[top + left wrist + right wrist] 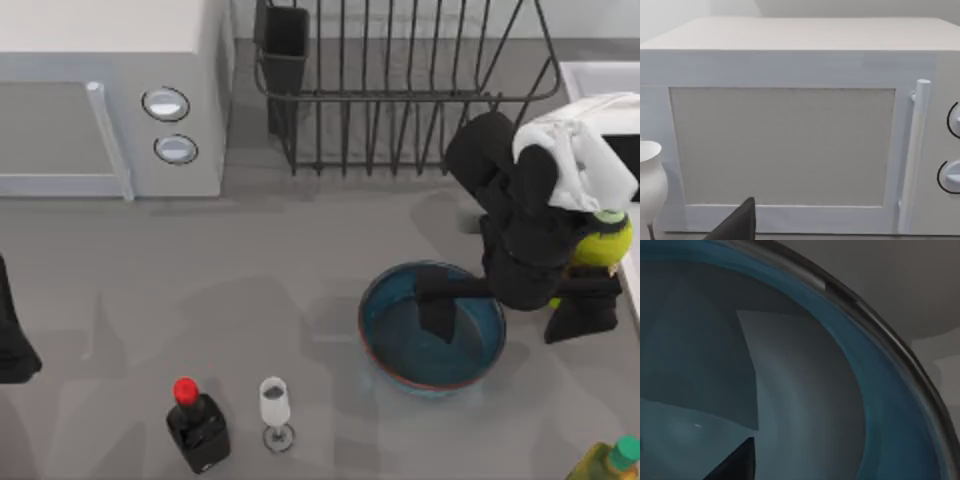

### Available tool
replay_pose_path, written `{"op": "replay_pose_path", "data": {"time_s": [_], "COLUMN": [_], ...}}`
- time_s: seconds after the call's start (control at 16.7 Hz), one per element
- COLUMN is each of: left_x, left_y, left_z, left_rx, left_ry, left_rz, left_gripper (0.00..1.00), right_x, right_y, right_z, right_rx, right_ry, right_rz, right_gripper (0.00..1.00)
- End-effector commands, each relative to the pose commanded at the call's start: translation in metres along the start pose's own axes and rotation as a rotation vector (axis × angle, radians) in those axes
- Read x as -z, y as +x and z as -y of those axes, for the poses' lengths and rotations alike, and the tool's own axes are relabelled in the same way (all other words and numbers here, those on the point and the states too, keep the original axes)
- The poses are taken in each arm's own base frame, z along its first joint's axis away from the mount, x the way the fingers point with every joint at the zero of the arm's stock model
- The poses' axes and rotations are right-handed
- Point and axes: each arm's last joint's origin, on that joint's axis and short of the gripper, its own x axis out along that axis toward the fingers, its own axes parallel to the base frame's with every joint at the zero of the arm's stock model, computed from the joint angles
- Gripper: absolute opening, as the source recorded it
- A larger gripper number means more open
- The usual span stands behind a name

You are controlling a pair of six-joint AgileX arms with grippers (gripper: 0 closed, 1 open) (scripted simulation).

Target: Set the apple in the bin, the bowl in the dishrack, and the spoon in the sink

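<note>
The right arm's jaws straddle the right edge of the wide teal-blue glazed bowl with the reddish-brown rim, at about four o'clock on the grey desk; whether they are open or closed I cannot tell. To do this well, they should probably straddle the rim squarely, clamp firmly, then lift level toward the black wire dishrack at twelve o'clock. The left arm is parked at nine o'clock.

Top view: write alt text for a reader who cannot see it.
The right gripper straddles the right edge of the teal bowl on the grey table, in front of the black dishrack. A white microwave stands at the left; the left arm sits at the left edge.
</note>
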Motion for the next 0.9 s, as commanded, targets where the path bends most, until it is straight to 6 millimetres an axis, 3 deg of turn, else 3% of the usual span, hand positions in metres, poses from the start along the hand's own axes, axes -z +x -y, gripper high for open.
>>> {"op": "replay_pose_path", "data": {"time_s": [0.18, 0.9], "left_x": [0.0, 0.0], "left_y": [0.0, 0.0], "left_z": [0.0, 0.0], "left_rx": [0.0, 0.0], "left_ry": [0.0, 0.0], "left_rz": [0.0, 0.0], "left_gripper": [1.0, 1.0], "right_x": [0.0, 0.0], "right_y": [0.0, 0.0], "right_z": [0.0, 0.0], "right_rx": [0.0, 0.0], "right_ry": [0.0, 0.0], "right_rz": [0.0, 0.0], "right_gripper": [1.0, 0.1]}}
